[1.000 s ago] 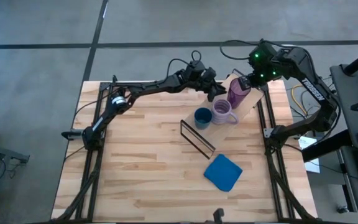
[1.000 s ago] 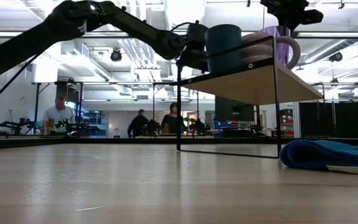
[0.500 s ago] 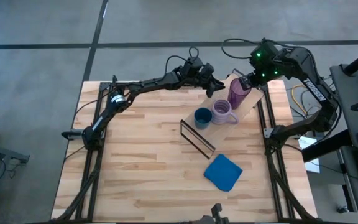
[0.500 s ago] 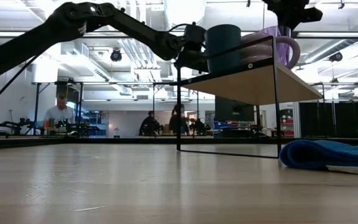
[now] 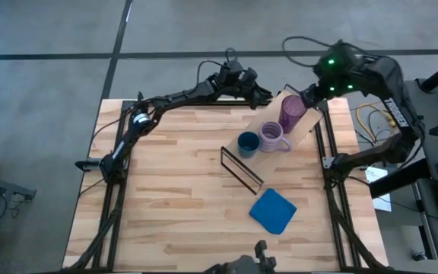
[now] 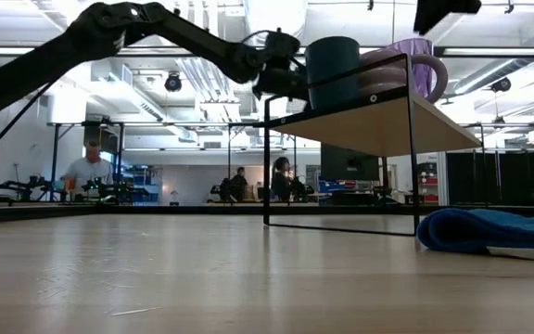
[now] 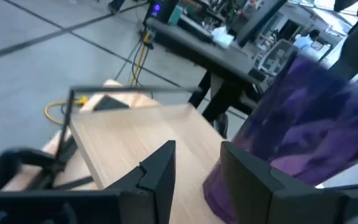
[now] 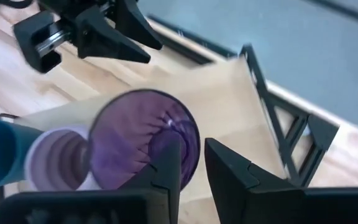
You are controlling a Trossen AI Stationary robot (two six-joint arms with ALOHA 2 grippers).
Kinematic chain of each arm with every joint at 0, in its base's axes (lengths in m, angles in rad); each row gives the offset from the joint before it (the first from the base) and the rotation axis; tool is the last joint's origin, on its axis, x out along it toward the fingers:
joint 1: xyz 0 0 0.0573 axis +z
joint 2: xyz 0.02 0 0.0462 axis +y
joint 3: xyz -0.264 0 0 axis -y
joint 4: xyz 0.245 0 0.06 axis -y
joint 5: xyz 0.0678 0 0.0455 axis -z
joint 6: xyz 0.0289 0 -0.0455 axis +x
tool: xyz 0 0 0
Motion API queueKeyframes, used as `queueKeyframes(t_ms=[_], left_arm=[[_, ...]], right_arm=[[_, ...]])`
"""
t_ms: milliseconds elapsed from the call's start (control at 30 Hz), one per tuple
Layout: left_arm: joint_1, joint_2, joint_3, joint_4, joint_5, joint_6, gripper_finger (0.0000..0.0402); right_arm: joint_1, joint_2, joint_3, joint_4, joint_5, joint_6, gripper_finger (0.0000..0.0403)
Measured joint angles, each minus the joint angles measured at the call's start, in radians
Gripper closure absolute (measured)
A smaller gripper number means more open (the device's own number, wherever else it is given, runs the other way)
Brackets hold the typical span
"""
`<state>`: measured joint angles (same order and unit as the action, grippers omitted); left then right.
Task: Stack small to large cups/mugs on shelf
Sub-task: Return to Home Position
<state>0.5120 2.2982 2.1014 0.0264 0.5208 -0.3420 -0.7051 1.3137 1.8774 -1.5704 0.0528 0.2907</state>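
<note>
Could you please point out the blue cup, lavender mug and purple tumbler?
blue cup [image 5: 248, 144], high view, open mouth.
lavender mug [image 5: 271, 136], high view, open mouth.
purple tumbler [image 5: 291, 114], high view, side wall.

left gripper [image 7: 197, 149] empty, fingers apart; right gripper [image 8: 192, 144] raised, fingers apart

We see bright, even overhead light on the pale striped wooden desk [image 5: 166, 190] from above, and shadows around the light-wood plank shelf [image 5: 303, 131] are faint and soft. Small green lamps [image 5: 329, 63] glow on the dark right arm [image 5: 363, 72]. At desk level, white ceiling strip lights [image 6: 276, 14] glare and turn the dark left arm [image 6: 109, 20] into a silhouette. Light shines through the translucent purple tumbler [image 8: 145, 143].
</note>
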Motion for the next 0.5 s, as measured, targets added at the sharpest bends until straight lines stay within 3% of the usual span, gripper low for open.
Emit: queueKeyframes(t_ms=[133, 267, 400, 500], left_arm=[[0.021, -0.061, 0.0, -0.019, 0.025, 0.009, 0.0298], [0.033, -0.157, -0.002, -0.019, 0.114, 0.01, 0.0337], [0.031, -0.289, -0.021, -0.024, 0.216, 0.017, 0.039], [0.014, -0.401, -0.04, -0.084, 0.223, 0.082, 0.0394]], right_arm=[[0.003, -0.035, 0.065, 0.0, -0.008, -0.028, 0.0351], [0.03, -0.08, 0.096, 0.001, -0.064, -0.063, 0.0384], [0.105, -0.135, 0.088, -0.001, -0.112, -0.048, 0.0393], [0.182, -0.173, 0.074, 0.002, -0.106, -0.012, 0.0394]])
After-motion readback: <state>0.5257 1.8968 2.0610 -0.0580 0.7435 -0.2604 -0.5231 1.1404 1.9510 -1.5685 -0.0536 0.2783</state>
